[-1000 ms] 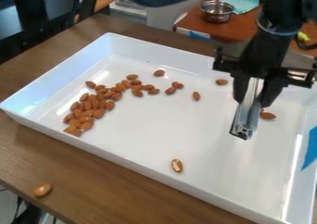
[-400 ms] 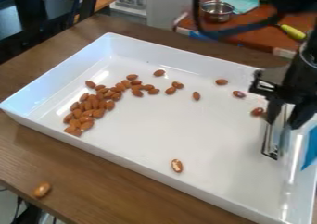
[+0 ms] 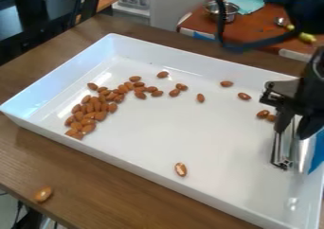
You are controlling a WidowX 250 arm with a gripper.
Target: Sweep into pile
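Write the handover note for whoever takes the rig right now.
Claw: shut on metal tool, over the tray's right end in camera view.
Done: most almonds bunched in a pile at the left, with a loose tail trailing toward the far wall.
Left: strays mid-tray, toward the far right, beside the claw, and near the front wall.
One more nut lies on the table, outside the tray.
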